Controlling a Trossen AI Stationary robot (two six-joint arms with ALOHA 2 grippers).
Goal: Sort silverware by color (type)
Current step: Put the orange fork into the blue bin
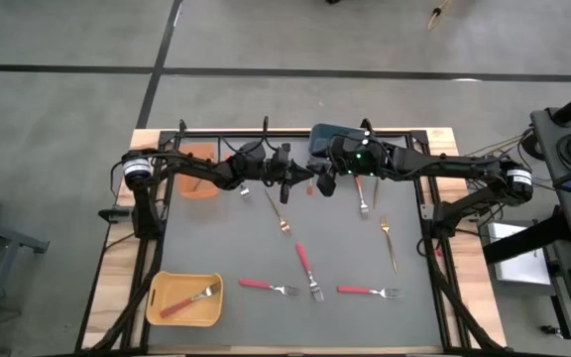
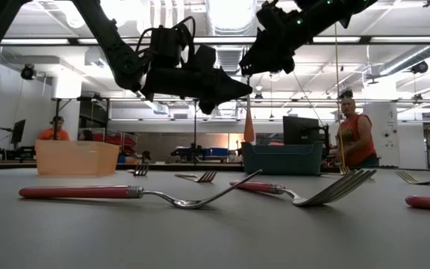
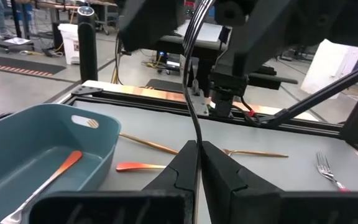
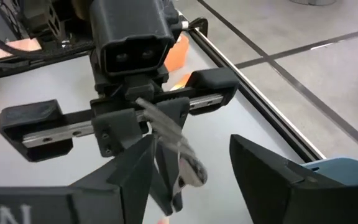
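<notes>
My two grippers meet above the table's far middle. My left gripper (image 1: 303,180) (image 3: 199,167) points level toward the right and is shut on an orange-handled fork (image 4: 169,138). My right gripper (image 1: 331,177) (image 4: 191,155) faces it, open, one finger on each side of the fork without touching it. Red-handled forks (image 1: 266,287) (image 1: 307,266) (image 1: 370,291) and thin gold forks (image 1: 279,210) (image 1: 389,243) lie flat on the grey mat. Another fork (image 1: 362,193) lies near the blue-grey bin (image 1: 327,139). My left gripper pinches the fork's silver end (image 4: 143,109) between its two fingers, coming level from the table's left. The fork is lifted clear and hangs about straight down from the fingers, its orange handle (image 2: 248,123) hanging lowest.
The blue-grey bin at the far middle holds an orange-handled fork (image 3: 45,179). An orange bin (image 1: 198,171) stands at the far left. A yellow bin (image 1: 184,299) at the near left holds a red-handled fork. People stand in the room beyond the table.
</notes>
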